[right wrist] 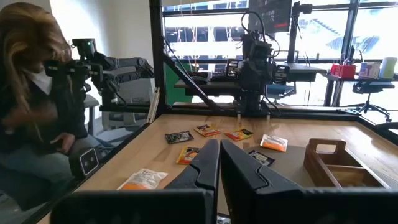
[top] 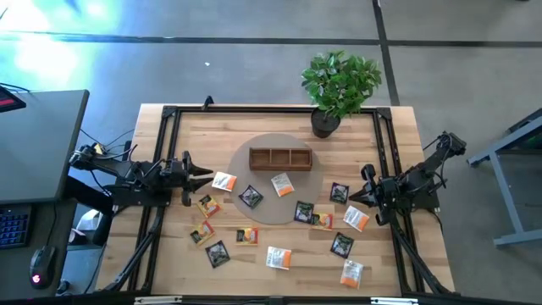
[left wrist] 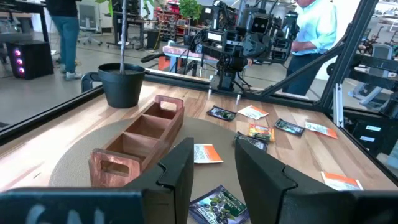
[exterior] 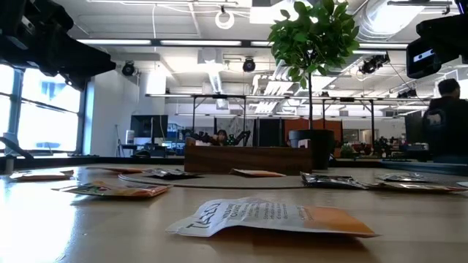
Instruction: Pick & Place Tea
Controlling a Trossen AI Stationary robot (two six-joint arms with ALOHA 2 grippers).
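Several small flat tea sachets lie scattered on the wooden table [top: 169, 263] and on a round mat [top: 262, 212]: white-and-orange ones [top: 223, 180] [top: 281, 184] [top: 279, 257], black ones [top: 250, 196] [top: 303, 212] and yellow-orange ones [top: 207, 205] [top: 246, 235]. One white-and-orange sachet [exterior: 270, 217] lies close in the low view. My left gripper [top: 207, 175] [left wrist: 211, 171] is open and hovers at the table's left side, just left of the nearest sachet. My right gripper [top: 356, 195] [right wrist: 219, 163] is shut and hovers at the right side, beside a black sachet [top: 339, 193]. Neither touches anything.
A brown wooden three-compartment tray [top: 280, 158] [left wrist: 140, 140] stands on the mat's far part. A potted plant [top: 339, 85] stands at the far edge. A black frame [top: 161, 152] runs along the table's sides. People show in the room beyond.
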